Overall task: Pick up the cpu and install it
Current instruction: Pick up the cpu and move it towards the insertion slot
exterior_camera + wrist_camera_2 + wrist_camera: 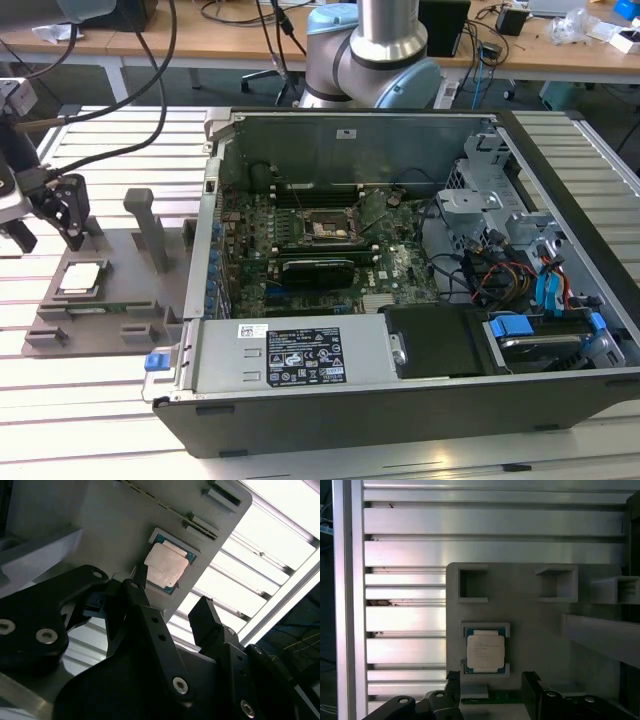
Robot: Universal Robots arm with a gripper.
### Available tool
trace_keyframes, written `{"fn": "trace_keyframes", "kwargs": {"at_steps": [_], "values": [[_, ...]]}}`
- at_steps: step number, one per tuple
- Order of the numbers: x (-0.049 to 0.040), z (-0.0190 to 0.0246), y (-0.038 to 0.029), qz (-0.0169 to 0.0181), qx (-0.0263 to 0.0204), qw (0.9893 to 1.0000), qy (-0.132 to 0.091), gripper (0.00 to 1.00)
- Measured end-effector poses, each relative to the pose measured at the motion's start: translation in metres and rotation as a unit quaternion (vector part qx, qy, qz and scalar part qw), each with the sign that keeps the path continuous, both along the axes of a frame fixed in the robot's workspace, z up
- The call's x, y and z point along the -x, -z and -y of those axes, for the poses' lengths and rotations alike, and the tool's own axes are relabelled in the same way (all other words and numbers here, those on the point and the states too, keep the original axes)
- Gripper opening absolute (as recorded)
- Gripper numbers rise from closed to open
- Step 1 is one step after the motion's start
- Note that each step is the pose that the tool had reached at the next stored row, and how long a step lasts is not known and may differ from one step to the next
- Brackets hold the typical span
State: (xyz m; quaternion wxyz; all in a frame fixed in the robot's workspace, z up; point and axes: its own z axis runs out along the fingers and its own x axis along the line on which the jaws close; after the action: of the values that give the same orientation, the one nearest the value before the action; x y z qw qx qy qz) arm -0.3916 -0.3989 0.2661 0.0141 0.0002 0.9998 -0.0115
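Hovering with its two fingers [150,622] spread apart and empty, the gripper [172,592] sits just above one cpu [166,565], which rests untouched in the single grey fixture plate [535,630].

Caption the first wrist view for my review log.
Open gripper poised near the cpu, seated in its recess on the grey fixture plate.

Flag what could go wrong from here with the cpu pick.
1. The cpu lies flat in a snug pocket of the fixture plate; the open gripper may catch the pocket rim instead of the chip's edges.
2. An upright post stands on the same plate; a descent off line could clip it.
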Motion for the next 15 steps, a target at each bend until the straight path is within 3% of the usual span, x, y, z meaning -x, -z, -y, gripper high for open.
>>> {"fn": "trace_keyframes", "kwargs": {"at_steps": [2,15], "values": [[0.0000,-0.0001,0.0004,0.0001,-0.0037,1.0000,0.000,0.61],[-0.0002,-0.0001,0.0047,0.0001,-0.0038,1.0000,0.000,0.61]]}}
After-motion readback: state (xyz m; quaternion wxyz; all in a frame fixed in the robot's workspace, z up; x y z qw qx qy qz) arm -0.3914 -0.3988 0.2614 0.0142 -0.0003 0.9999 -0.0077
